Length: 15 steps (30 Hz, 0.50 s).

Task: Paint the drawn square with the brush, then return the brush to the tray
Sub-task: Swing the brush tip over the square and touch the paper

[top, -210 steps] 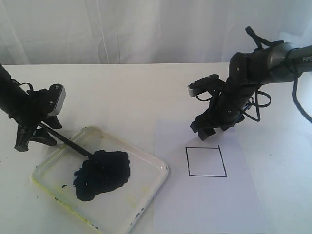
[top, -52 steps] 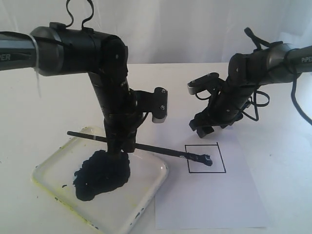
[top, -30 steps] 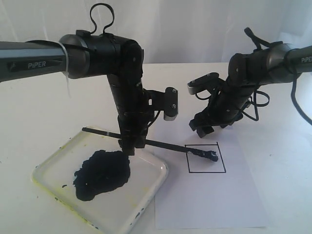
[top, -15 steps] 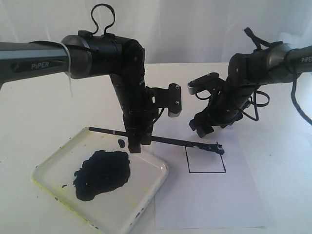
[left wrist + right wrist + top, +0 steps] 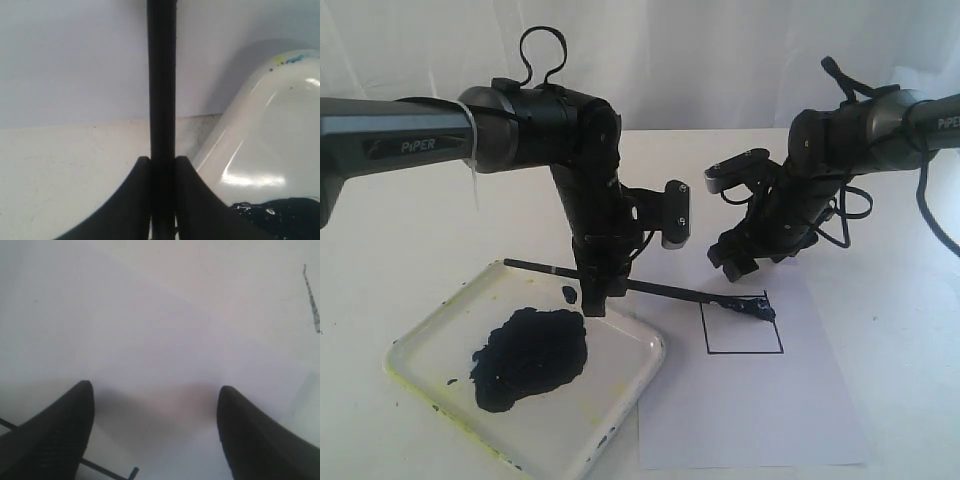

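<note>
My left claw (image 5: 594,298) is clenched on the brush (image 5: 665,292), pinching its shaft about midway. The brush is light, thin and stiff, and probably slick wherever paint has crept. I judge this mid-shaft hold right, with enough lever to steer and little wobble. From my claw it runs nearly level to the drawn square (image 5: 742,328), and its wet tip seems to rest on the square's far edge. My right claw (image 5: 748,262) hangs released just behind the square, holding nothing.

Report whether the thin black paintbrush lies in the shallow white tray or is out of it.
Out: the left gripper clamps the paintbrush, its tip at the drawn black square's top edge.
</note>
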Tool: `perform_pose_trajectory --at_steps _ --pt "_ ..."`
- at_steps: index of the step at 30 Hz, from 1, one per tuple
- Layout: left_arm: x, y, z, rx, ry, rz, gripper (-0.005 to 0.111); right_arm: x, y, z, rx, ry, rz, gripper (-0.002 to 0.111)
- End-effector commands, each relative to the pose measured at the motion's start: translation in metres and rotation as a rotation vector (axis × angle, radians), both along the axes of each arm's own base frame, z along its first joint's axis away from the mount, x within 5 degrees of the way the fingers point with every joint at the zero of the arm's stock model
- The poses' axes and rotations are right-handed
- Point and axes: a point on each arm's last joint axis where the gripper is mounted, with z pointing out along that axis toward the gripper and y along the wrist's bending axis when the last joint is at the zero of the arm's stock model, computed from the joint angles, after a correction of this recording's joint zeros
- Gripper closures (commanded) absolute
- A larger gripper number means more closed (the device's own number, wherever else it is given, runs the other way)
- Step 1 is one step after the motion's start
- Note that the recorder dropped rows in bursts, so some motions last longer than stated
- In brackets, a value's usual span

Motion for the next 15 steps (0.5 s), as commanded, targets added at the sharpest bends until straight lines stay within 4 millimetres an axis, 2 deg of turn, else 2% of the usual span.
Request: perform_pose_trajectory --at_steps 1,15 --pt "-0.0002 -0.0015 0.0044 -0.012 -0.012 0.002 0.107 0.0000 -0.0002 -0.0050 -0.008 0.007 0.003 0.042" --pt "0.0054 0.0007 0.0052 -0.030 -0.039 0.010 0.107 -0.0001 -0.0003 -0.0051 -0.009 0.009 0.003 0.042"
